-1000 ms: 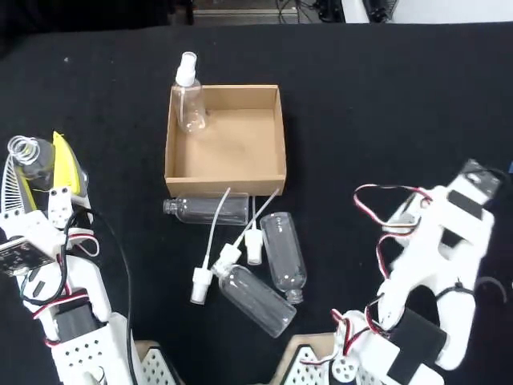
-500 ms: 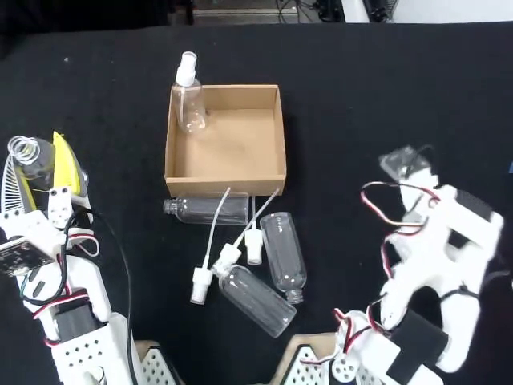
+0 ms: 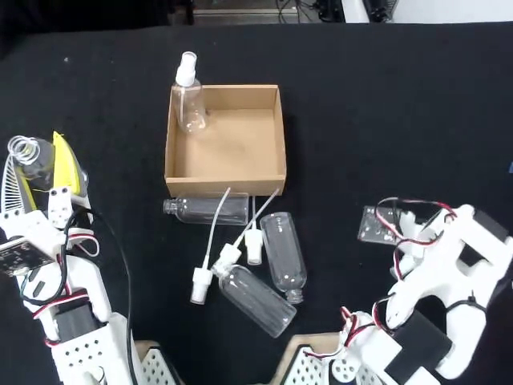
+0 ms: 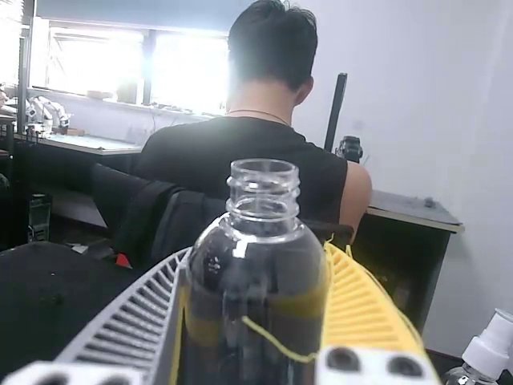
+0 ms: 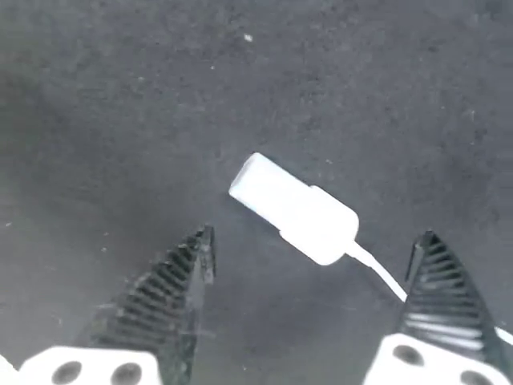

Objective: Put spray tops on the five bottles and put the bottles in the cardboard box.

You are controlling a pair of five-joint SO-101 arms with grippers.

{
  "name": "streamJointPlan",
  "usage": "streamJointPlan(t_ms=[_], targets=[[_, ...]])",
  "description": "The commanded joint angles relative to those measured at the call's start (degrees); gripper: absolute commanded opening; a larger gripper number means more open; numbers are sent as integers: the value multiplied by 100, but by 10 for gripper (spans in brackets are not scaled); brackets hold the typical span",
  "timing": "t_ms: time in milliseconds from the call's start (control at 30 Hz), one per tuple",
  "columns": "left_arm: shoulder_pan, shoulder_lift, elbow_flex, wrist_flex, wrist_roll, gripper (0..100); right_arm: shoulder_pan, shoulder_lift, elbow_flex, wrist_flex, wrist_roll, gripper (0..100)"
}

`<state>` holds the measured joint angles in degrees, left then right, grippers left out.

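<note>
Left jaws haven't budged since a second ago: parked at the left edge of the high view, clamped on an open-necked bottle [image 3: 30,154]. The middle is unchanged too. The cardboard box [image 3: 226,186] has one capped bottle [image 3: 189,100] standing in its upper left corner. Three bare bottles [image 3: 284,255] lie just below the box on the counter [image 3: 361,96], with three loose spray tops [image 3: 200,282] among them.

What did change is the right arm [image 3: 441,281]. It's turned its gripper almost in place at the lower right, and the right jaws are spread wide, low over the counter. In the right wrist view a spray top [image 5: 292,210] lies flat between the two tips, touching neither.

Hard to make out: can't tell which top that one is in the high view, and its tube runs off the frame's lower right. In the left wrist view the held bottle's lower half is cut off, and the capped bottle is just a sliver in the lower right corner.
</note>
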<state>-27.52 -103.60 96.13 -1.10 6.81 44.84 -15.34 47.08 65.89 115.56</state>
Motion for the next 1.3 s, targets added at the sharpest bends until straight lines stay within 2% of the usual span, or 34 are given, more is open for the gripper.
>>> streamJointPlan(t_ms=[0, 233, 300, 400, 633, 700, 733, 833, 933, 1100, 1267], targets=[[31, -88, 127, -35, 44, 30, 123, -224, 251, -554, 97, 328], [31, -88, 127, -35, 44, 30, 158, -268, 1121, -2031, 35, 127], [31, -88, 127, -35, 44, 30, 114, -277, 1033, -2084, -457, 71], [31, -88, 127, -35, 44, 30, 18, -453, 655, -1916, -1960, 17], [31, -88, 127, -35, 44, 30, 316, -804, 31, -1213, -7182, 19], [31, -88, 127, -35, 44, 30, 387, -804, 22, -1090, -8167, 35], [31, -88, 127, -35, 44, 30, 369, -804, 57, -1002, -8396, 64], [31, -88, 127, -35, 44, 30, 158, -804, 101, -633, -8220, 213], [31, -88, 127, -35, 44, 30, 0, -840, 48, -369, -7534, 321], [31, -88, 127, -35, 44, 30, 35, -840, -259, -141, -6145, 297], [31, -88, 127, -35, 44, 30, 44, -804, -286, -176, -3754, 251]])
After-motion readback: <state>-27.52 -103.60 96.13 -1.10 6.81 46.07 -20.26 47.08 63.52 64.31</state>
